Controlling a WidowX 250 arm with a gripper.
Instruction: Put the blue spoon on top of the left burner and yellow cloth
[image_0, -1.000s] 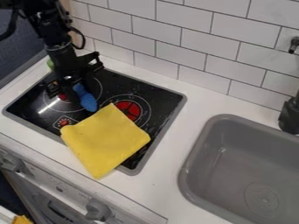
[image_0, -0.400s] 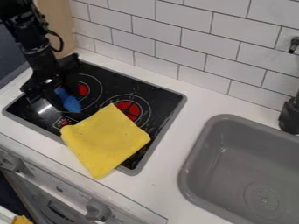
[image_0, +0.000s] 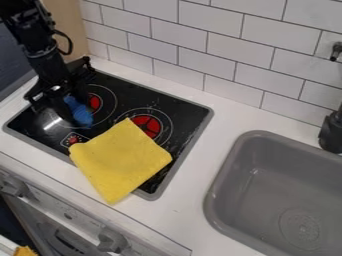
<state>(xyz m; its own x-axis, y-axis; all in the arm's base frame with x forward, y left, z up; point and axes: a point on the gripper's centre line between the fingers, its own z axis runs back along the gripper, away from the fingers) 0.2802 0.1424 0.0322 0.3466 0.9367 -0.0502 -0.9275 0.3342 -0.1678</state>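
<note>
The black gripper (image_0: 65, 106) hangs low over the left part of the stove, at the upper left of the view. Against its tip is the blue spoon (image_0: 81, 114), slanting down to the right over the left burner (image_0: 94, 102); its upper end is hidden by the gripper. Whether the spoon touches the stove top I cannot tell. A yellow cloth (image_0: 120, 160) lies over the stove's front right part and its front edge, just below and right of the spoon.
The black stove top (image_0: 182, 117) has a second red burner (image_0: 146, 125) right of the left one. A grey sink (image_0: 227, 180) is set in the white counter (image_0: 190, 200) at the right, with a black faucet (image_0: 332, 131) at its far side. White wall tiles stand behind.
The gripper and the blue spoon have moved left, still above the left burner, over the last second. Since the later earlier frame, they have shifted only slightly.
</note>
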